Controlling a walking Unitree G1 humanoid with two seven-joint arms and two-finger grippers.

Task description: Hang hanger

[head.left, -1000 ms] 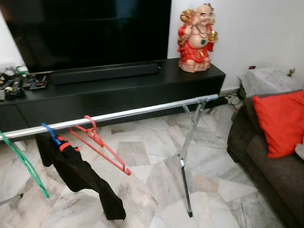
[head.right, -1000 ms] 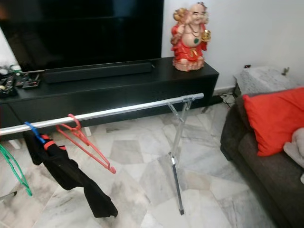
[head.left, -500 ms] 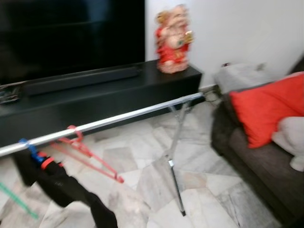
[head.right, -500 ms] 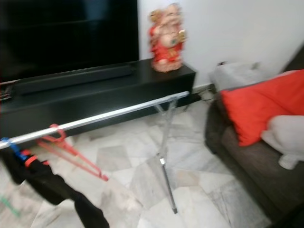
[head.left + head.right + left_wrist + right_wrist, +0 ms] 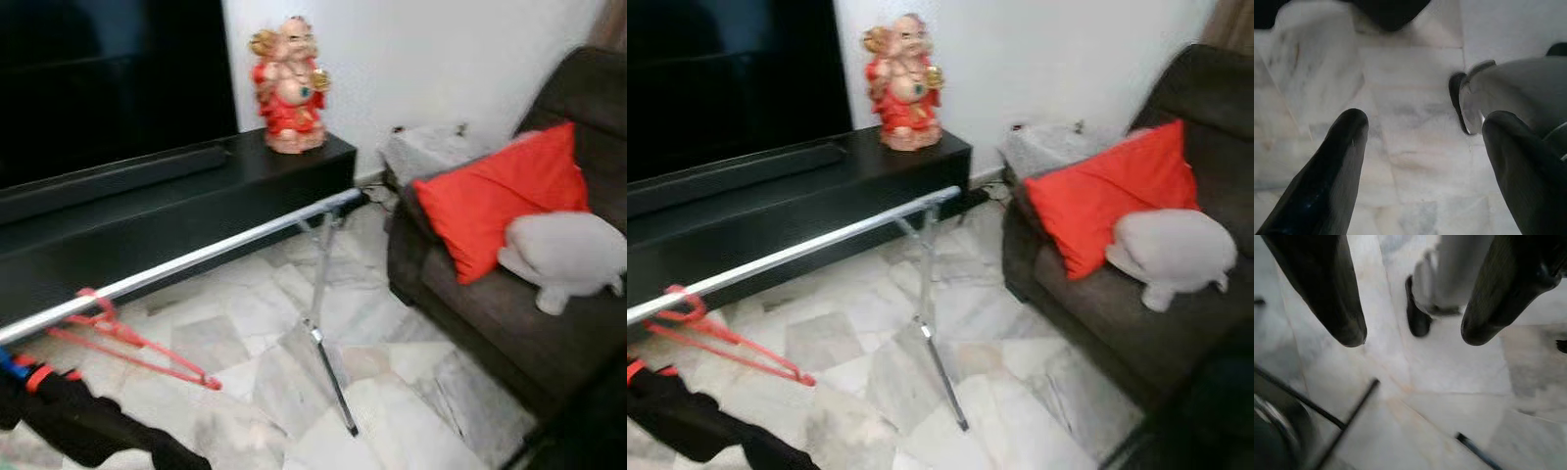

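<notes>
Hanger (image 5: 127,338) hangs on the rail (image 5: 206,257), which we take as landmark, near black cloth (image 5: 78,431); open floor (image 5: 255,323) lies beneath. Left gripper (image 5: 1420,147) and right gripper (image 5: 1410,308): fingers apart, empty.

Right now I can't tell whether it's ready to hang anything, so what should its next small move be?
Probably keep turning toward the dark sofa to look for a hanger. Both the left gripper and the right gripper are open, pointing at the marble floor, holding nothing. The silver clothes rail already carries a red plastic hanger, so another must be fetched first.
</notes>
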